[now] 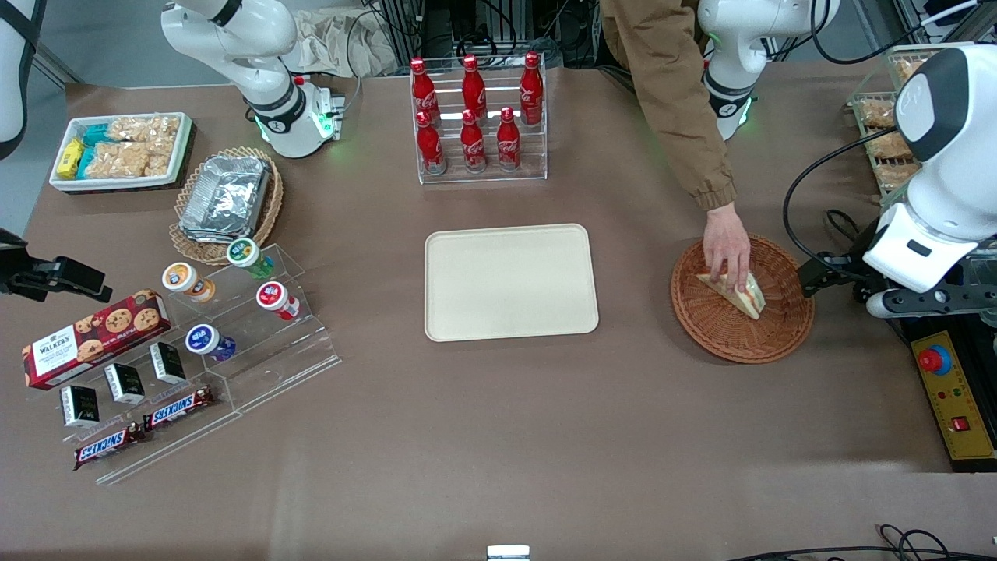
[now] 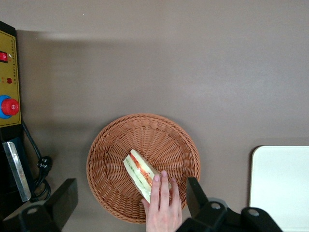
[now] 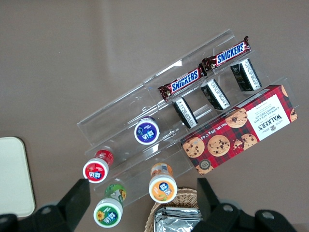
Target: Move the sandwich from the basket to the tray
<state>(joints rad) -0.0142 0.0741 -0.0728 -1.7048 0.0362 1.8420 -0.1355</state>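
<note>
The sandwich (image 1: 736,291) (image 2: 140,174), a white wedge with red and green filling, lies in the round reddish-brown basket (image 1: 701,312) (image 2: 108,154). A person's hand (image 1: 726,245) (image 2: 164,205) rests on it, reaching in on a brown-sleeved arm. My gripper (image 1: 818,274) (image 2: 129,200) hovers over the basket's rim at the working arm's end of the table, open, its fingers wide apart with nothing between them. The cream tray (image 1: 510,282) (image 2: 282,186) lies bare in the middle of the table, beside the basket.
A rack of red cola bottles (image 1: 477,117) stands farther from the front camera than the tray. Toward the parked arm's end are an acrylic snack display (image 1: 195,335), a tan basket of foil trays (image 1: 226,199) and a white snack bin (image 1: 121,148). A yellow control box (image 1: 954,397) lies beside the working arm.
</note>
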